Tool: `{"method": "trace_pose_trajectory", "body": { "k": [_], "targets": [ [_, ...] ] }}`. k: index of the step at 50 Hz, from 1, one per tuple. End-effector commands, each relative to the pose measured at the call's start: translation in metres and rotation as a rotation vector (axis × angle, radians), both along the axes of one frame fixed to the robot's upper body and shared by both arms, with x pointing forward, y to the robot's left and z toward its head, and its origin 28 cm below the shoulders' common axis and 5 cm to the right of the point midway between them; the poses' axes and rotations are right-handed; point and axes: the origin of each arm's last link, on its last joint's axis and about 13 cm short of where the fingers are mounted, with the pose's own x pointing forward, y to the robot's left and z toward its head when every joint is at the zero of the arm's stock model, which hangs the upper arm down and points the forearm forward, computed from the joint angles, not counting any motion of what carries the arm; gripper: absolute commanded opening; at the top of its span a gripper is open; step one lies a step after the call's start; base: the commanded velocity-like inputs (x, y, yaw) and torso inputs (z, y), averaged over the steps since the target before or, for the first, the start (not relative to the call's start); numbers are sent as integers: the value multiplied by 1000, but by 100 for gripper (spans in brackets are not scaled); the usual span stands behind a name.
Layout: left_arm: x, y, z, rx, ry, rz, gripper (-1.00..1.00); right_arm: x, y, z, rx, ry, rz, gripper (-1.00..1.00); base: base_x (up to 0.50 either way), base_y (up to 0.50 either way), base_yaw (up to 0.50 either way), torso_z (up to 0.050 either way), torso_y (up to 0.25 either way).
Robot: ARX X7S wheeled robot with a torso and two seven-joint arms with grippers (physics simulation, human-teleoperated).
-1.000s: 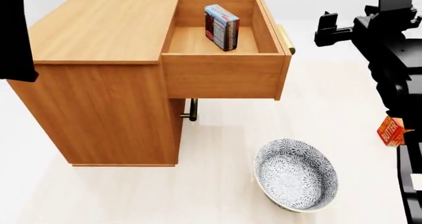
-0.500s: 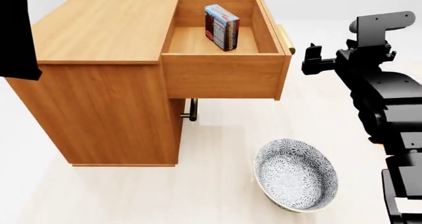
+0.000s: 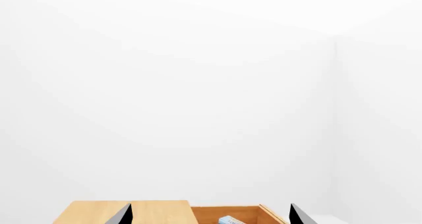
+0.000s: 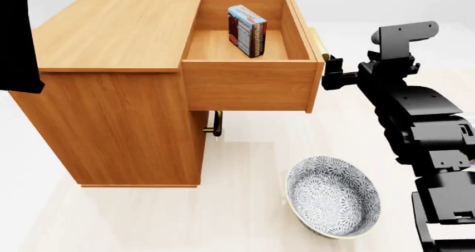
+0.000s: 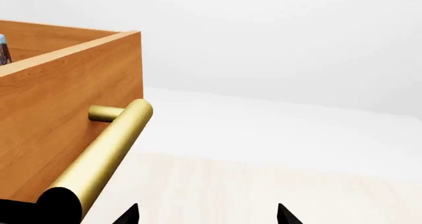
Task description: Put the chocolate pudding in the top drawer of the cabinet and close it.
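Note:
The cabinet (image 4: 119, 35) stands with its top drawer (image 4: 248, 85) pulled out. Inside the drawer the chocolate pudding (image 4: 248, 23) stands upright, apart from the drawer walls. My right gripper (image 4: 332, 77) is beside the near end of the drawer's brass handle (image 4: 320, 43). In the right wrist view the handle (image 5: 105, 150) runs beside my open right gripper (image 5: 207, 216), and nothing lies between the fingertips. My left gripper (image 3: 209, 219) is open and empty, held high over the cabinet top (image 3: 118, 211), with the pudding (image 3: 231, 220) just visible beyond.
A blue-and-white patterned bowl (image 4: 333, 196) lies on the pale floor to the right of the cabinet's base. A lower drawer's brass handle (image 4: 217, 124) sticks out under the open drawer. My left arm (image 4: 15, 35) fills the head view's left edge.
My right arm has moved left and down, bringing its gripper up to the near end of the drawer handle. The pudding has shifted slightly left with the drawer.

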Motion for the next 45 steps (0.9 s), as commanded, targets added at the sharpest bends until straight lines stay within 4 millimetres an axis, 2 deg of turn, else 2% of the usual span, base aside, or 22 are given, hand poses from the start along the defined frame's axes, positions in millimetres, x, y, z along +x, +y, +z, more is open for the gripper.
{"method": "trace_pose_trajectory", "body": {
  "k": [1, 20, 45],
  "targets": [
    [0, 0, -1, -3, 1, 2, 100, 4, 12, 0, 9, -3, 44, 100, 0, 0, 0, 0, 0],
    [-1, 1, -2, -8, 0, 9, 100, 14, 41, -1, 30, -1, 150, 100, 0, 0, 0, 0, 0],
    [-8, 2, 0, -6, -7, 22, 100, 16, 81, -4, 67, 2, 290, 100, 0, 0, 0, 0, 0]
  ]
}}
